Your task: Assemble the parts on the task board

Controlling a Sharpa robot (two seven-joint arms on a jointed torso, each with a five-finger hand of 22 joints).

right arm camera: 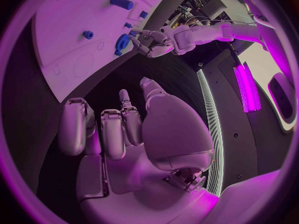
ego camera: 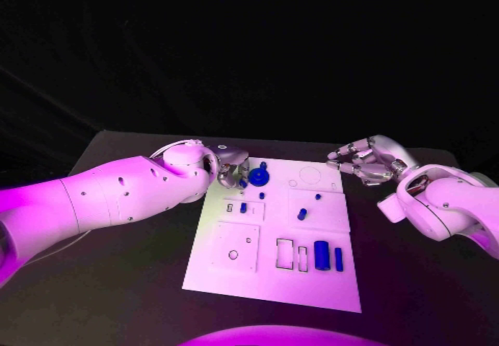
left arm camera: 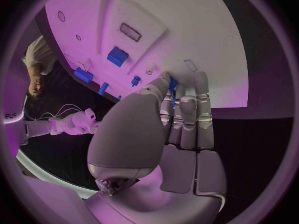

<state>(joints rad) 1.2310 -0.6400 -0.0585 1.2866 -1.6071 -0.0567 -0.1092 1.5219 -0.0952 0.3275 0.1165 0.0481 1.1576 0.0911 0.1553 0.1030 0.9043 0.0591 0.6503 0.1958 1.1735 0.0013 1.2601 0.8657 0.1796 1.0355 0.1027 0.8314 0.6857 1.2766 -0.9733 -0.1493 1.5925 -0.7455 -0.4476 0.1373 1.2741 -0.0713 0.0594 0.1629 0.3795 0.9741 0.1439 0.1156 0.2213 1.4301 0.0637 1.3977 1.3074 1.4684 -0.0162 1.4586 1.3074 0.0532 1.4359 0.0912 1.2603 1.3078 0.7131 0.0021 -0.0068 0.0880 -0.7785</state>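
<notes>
Black table w/ the white task board [ego camera: 272,277] sitting in the middle. Left hand [ego camera: 231,167] is reaching over the board's far left corner, fingers [left arm camera: 187,109] closing around a round blue part [ego camera: 259,176], pinching it vs the thumb. Right hand [ego camera: 366,161] is hovering off the board's far right corner, fingers [right arm camera: 112,129] half curled, apart, holding nothing. Other blue parts [ego camera: 322,254] are lying on the board nearer the robot.

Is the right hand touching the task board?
Apart. In the right wrist view the right hand hangs over bare black table, with a dark gap between its fingertips and the edge of the task board.
</notes>
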